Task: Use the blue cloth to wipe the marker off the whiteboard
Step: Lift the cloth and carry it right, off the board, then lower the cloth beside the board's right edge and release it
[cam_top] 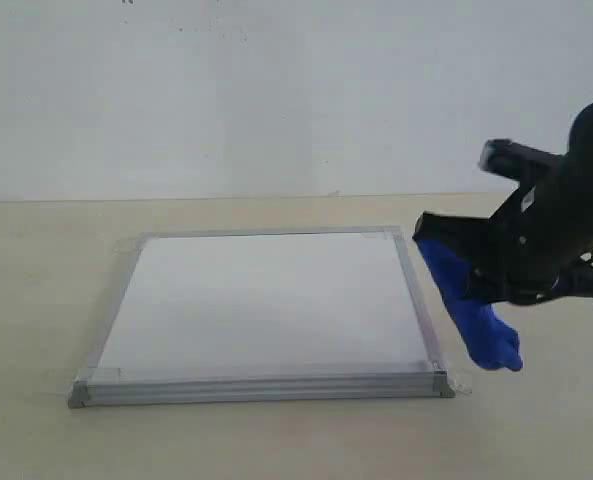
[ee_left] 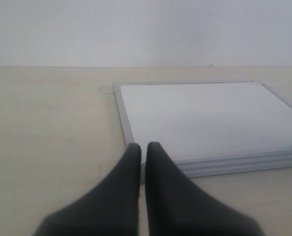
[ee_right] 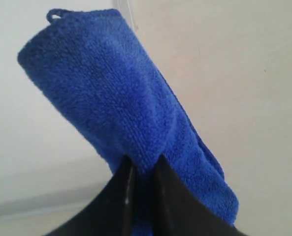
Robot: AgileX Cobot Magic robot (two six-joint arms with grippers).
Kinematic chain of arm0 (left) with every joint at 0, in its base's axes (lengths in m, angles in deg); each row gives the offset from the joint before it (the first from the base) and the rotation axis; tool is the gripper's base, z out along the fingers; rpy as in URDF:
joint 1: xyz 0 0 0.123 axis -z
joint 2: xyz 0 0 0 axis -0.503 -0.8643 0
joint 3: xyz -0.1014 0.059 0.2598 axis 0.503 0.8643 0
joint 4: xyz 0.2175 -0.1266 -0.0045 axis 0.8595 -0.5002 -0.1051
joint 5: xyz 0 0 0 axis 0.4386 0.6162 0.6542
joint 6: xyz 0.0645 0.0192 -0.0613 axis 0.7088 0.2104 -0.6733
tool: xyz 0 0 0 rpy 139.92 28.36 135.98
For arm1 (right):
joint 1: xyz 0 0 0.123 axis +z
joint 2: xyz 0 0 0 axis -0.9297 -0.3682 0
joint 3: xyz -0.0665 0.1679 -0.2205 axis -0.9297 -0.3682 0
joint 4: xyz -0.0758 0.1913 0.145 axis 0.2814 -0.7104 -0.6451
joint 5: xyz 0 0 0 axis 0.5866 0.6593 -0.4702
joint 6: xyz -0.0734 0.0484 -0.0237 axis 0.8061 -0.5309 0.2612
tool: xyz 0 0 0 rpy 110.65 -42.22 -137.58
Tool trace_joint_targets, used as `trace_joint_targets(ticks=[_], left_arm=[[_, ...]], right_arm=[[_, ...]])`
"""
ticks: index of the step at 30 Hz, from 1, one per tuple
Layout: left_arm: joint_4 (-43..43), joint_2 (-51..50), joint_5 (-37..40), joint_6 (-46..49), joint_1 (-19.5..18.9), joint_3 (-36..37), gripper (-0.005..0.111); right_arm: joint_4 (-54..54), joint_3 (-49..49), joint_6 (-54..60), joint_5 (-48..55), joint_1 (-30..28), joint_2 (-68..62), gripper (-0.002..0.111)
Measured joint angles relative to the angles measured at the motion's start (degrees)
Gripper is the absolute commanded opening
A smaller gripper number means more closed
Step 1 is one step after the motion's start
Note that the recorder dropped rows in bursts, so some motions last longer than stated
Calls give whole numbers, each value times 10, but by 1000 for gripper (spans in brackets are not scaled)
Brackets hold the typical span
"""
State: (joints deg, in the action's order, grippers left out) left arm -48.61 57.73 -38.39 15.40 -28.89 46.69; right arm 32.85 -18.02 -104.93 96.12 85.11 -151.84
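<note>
Your right claw (ee_right: 142, 167) is clamped on the blue cloth (cam_top: 481, 330), right of frame, just beside the whiteboard (cam_top: 261, 300). Your left claw (ee_left: 142, 147) is pressed together, up off the table.

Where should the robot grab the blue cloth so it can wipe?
Probably across the middle of the rolled blue cloth, from its long side, as the right gripper pinches it: the soft roll squashes thin there, leaving an end free.
</note>
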Motion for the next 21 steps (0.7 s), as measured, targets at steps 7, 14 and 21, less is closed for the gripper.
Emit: trace_joint_targets(ticks=[7,14,21], left_arm=[[0,0,0,0,0,0,4],[0,0,0,0,0,0,4],[0,0,0,0,0,0,4]], right_arm=[[-173,10,92,-7,-110,0,0],[-185,10,150,-6,-110,-53,0],[-284,10,221,-58,-110,-125,0]])
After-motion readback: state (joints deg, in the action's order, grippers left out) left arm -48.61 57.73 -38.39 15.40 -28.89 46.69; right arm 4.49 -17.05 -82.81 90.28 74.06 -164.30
